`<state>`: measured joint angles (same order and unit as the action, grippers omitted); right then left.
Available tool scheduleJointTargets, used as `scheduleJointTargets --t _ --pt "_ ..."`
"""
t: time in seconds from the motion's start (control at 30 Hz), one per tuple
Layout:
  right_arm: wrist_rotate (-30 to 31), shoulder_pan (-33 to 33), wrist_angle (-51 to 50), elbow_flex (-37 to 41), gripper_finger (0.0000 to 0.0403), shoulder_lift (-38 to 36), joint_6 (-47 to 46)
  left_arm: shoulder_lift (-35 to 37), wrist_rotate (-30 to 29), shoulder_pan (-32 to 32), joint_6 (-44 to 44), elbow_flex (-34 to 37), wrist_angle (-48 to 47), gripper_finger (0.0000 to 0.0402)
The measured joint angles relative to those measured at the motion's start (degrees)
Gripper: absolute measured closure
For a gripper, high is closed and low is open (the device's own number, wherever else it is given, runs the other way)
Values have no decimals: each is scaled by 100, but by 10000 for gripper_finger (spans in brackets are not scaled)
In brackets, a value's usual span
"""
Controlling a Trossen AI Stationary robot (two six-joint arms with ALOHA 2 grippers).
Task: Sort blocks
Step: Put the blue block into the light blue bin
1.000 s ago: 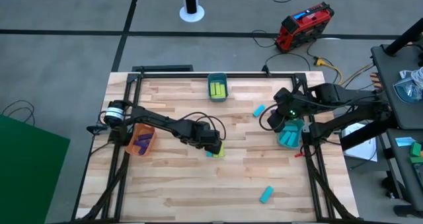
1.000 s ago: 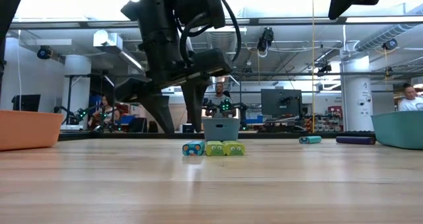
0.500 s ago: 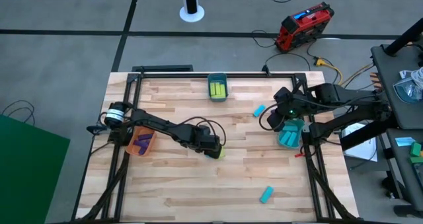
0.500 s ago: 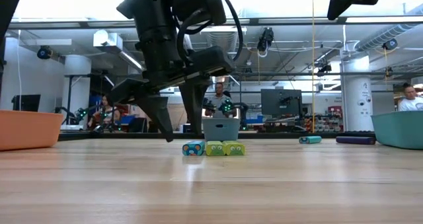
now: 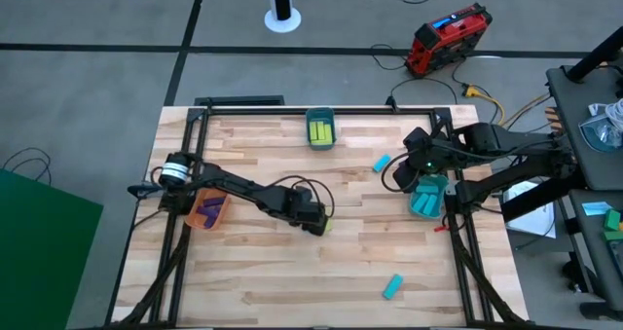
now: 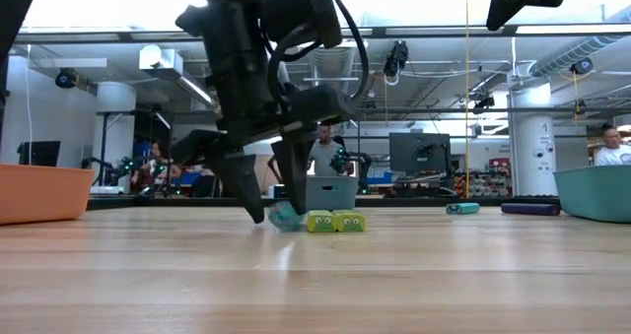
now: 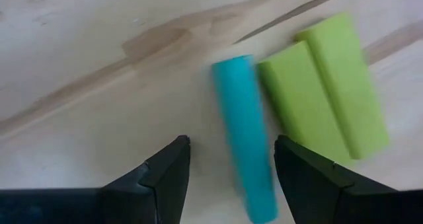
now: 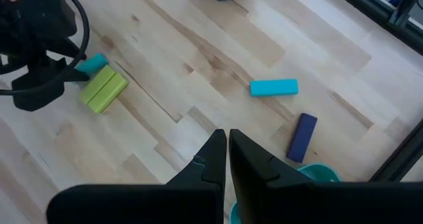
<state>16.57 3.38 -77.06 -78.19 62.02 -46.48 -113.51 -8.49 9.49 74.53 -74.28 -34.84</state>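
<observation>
Overhead looks down at a slant; low camera sits level; wrist cameras (left closest) share the green blocks [image 7: 324,95]

Left pincer [image 5: 316,223] low at mid-table [image 5: 263,281], over the blocks [image 5: 326,225] — right pincer [image 5: 409,179] above the teal bin [image 5: 425,205]; cyan block [image 5: 392,287] lies apart.
</observation>
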Motion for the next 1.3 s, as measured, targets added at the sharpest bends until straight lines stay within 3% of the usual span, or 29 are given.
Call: scheduleJointTargets --t 0.47,0.67,0.83,0.9,1.1,1.3 --pt "1 0 4 0 392 0 -2 14 2 44 -267 1 -567 217" --pt "6 0 20 0 392 0 -2 -25 4 48 -463 2 -579 271" --pt "107 0 69 0 392 2 -2 -107 85 59 -715 -8 -571 344" --pt "150 0 118 0 392 2 -1 -93 133 60 -1004 -14 -569 373" --pt "75 7 223 49 392 2 237 288 282 16 -2340 24 -918 374" --pt "-703 13 1087 327 392 2 1352 1257 498 -65 -3904 17 -692 374"
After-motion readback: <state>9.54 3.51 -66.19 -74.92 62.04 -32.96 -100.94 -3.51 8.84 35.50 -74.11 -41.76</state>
